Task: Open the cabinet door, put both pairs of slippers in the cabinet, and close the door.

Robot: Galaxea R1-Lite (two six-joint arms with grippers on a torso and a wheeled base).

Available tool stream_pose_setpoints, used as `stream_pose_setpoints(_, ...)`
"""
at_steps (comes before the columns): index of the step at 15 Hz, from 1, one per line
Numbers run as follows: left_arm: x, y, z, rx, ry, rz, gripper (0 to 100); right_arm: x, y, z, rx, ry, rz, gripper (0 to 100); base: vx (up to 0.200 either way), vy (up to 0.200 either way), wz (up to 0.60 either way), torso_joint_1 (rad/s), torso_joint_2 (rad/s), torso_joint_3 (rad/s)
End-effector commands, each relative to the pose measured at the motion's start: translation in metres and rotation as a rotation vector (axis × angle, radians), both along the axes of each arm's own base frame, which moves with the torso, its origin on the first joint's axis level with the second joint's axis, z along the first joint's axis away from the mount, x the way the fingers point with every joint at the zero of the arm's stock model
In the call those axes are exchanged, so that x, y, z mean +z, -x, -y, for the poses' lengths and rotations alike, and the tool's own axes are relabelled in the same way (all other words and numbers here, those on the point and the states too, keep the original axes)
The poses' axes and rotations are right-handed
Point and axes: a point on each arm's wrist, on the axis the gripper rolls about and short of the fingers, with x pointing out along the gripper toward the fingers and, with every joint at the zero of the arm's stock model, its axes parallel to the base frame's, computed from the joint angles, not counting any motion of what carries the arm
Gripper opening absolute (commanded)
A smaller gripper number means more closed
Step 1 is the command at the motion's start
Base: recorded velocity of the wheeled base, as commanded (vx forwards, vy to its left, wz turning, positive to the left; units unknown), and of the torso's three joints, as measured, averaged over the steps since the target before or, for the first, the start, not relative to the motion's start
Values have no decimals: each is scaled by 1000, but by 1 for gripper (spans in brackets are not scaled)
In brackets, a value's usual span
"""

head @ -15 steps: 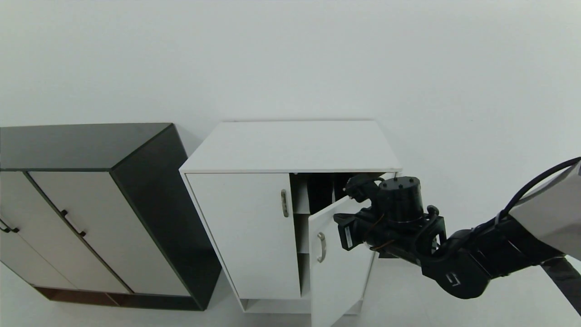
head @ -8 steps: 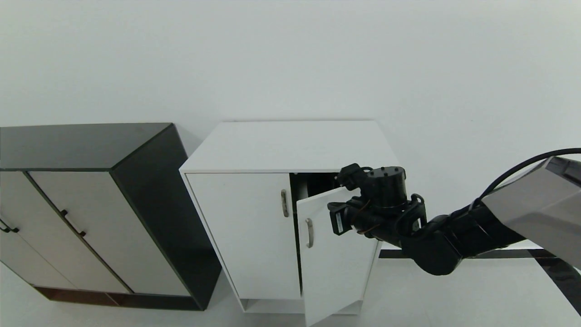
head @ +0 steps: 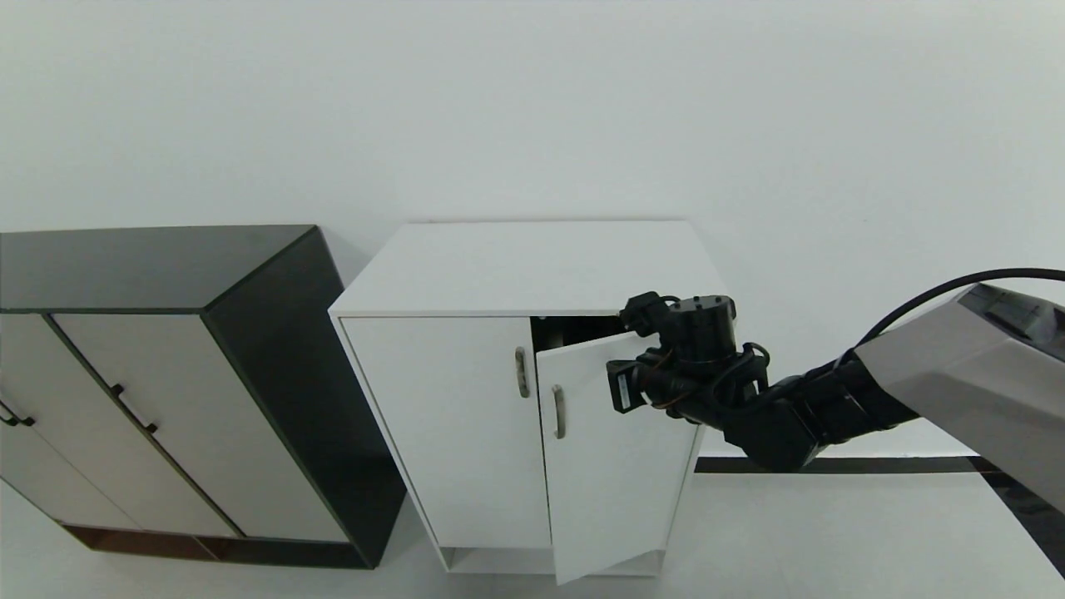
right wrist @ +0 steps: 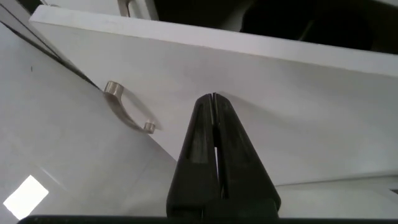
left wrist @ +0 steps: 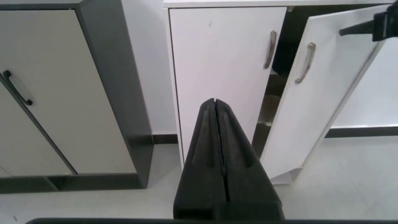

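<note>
The white cabinet [head: 532, 266] stands against the wall, its left door [head: 441, 433] closed. Its right door [head: 616, 466] is ajar by a narrow wedge, wider at the top, where the dark inside [head: 574, 329] shows. I cannot make out slippers through that gap. My right gripper [head: 622, 388] is shut with nothing in it, and its tip [right wrist: 214, 98] rests against the door's outer face [right wrist: 298, 112], beside the metal handle [right wrist: 127, 112]. My left gripper [left wrist: 214, 102] is shut and empty, held back from the cabinet and facing its closed door [left wrist: 217, 68].
A dark grey cabinet [head: 274, 349] with pale doors stands close on the white one's left. The white wall is behind both. A black stripe [head: 874, 464] runs along the floor on the right. Pale floor [left wrist: 348, 180] lies open before the cabinet.
My right arm has pushed toward the cabinet with its shut gripper on the right door. The door has swung from well open to nearly closed, hiding the shelves inside.
</note>
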Motion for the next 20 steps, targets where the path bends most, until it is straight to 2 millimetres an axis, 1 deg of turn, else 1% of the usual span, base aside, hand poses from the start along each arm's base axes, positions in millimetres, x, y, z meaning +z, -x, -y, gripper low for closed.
stream_pose_setpoints(1, 0, 0, 0, 0, 0, 0, 0, -1, -10, 0, -14, 1, -1, 0, 0, 0, 0, 0, 0, 0)
stream_pose_setpoints(4, 0, 0, 0, 0, 0, 0, 0, 2, -20, -2, -22, -8, 12, 0, 0, 0, 0, 0, 0, 0)
stream_pose_setpoints(7, 0, 0, 0, 0, 0, 0, 0, 5, -24, 0, -30, -4, 7, 0, 0, 0, 0, 0, 0, 0)
stream_pose_setpoints(10, 0, 0, 0, 0, 0, 0, 0, 8, -25, -1, -30, -9, 14, 0, 0, 0, 0, 0, 0, 0)
stream_pose_setpoints(14, 0, 0, 0, 0, 0, 0, 0, 3, -28, 0, -34, -3, 5, 0, 0, 0, 0, 0, 0, 0)
stream_pose_setpoints(20, 0, 0, 0, 0, 0, 0, 0, 2, -29, 0, -39, -3, 4, 0, 0, 0, 0, 0, 0, 0)
